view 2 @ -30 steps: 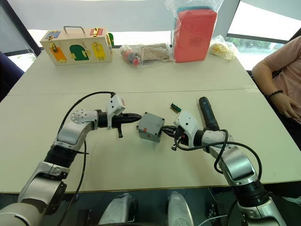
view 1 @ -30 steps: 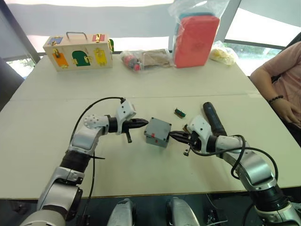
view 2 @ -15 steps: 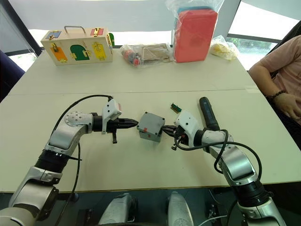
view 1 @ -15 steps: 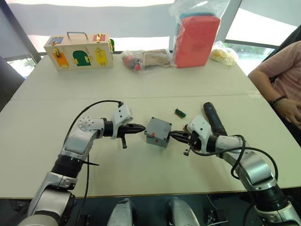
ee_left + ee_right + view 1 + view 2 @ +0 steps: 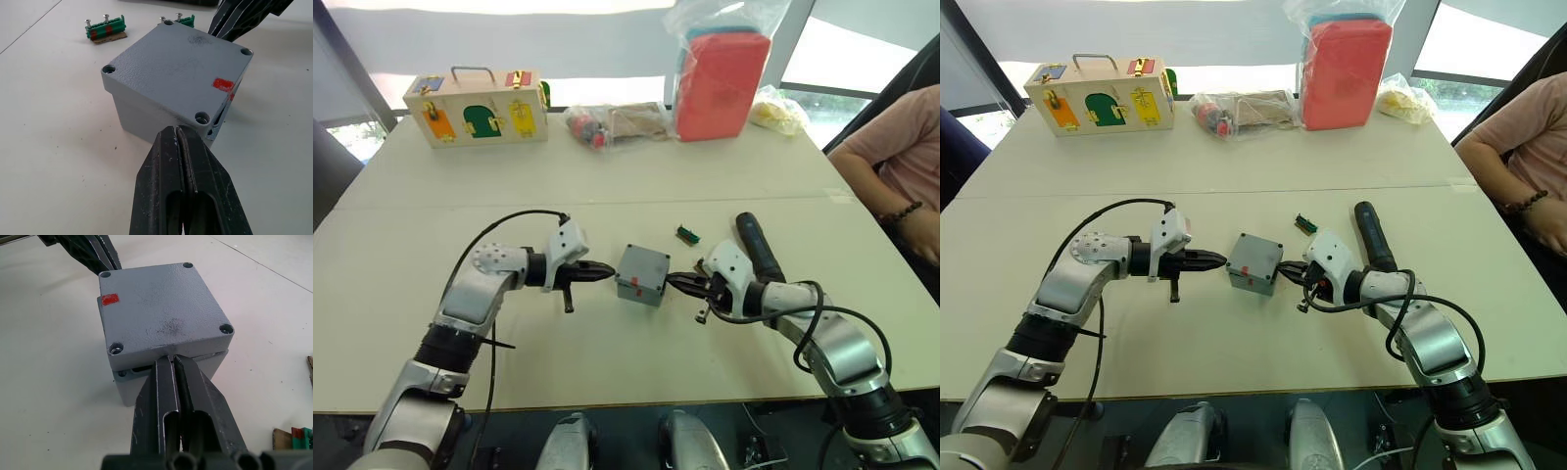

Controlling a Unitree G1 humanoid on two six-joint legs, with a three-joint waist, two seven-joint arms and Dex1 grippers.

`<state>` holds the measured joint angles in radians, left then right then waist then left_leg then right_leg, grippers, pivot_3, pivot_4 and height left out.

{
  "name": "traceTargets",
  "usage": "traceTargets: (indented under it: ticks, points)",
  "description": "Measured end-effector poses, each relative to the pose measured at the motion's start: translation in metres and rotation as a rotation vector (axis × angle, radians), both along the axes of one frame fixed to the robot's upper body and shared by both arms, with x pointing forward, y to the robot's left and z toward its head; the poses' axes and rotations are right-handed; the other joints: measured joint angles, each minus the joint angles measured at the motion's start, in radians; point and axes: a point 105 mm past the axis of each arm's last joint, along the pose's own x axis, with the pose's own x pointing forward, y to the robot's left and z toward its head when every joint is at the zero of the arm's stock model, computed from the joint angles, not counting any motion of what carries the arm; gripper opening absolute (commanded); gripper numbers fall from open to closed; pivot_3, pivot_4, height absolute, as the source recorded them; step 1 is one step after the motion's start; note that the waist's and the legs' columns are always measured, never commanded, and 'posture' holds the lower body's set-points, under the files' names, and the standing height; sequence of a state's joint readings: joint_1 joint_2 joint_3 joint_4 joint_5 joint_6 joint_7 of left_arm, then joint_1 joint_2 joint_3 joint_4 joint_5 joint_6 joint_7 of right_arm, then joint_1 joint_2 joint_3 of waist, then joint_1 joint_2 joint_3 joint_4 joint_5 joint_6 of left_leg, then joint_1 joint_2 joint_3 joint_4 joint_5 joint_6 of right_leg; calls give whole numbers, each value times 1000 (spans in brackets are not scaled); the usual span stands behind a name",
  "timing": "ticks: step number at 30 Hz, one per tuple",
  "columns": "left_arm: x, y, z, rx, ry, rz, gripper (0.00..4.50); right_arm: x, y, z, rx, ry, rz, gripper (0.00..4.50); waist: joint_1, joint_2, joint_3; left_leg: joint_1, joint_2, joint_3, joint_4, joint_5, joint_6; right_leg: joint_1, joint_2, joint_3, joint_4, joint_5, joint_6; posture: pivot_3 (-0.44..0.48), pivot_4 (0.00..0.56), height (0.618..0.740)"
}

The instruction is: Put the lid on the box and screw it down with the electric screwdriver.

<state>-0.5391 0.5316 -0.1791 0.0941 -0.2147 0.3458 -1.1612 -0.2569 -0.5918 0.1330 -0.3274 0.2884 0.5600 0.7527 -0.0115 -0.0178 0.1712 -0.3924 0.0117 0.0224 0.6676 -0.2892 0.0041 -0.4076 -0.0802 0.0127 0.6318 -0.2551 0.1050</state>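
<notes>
surface: white table [image 5: 636, 166]
middle: box [image 5: 641, 274], electric screwdriver [image 5: 759, 247], green connector [image 5: 687, 234]
far edge: wooden latch box [image 5: 478, 106], red bag [image 5: 722, 83]

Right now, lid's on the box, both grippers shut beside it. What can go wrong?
1. The lid sits skewed on the box, overhanging one side with a gap beneath; screws may miss their holes.
2. Nothing clamps the box: the left gripper is only at a corner, the right gripper only at its edge. A push could slide it.
</notes>
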Motion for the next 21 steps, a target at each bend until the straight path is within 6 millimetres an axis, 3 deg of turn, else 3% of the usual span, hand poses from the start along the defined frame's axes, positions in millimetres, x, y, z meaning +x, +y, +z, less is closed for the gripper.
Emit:
traceTargets:
  ticks: [21]
  points:
    - [-8,0,-3,3,22,-23,0,-1,0,0,0,2,3,78,0,0,0,0,0,0,0,0,0,0,0,0,0,0,0,0,150,730]
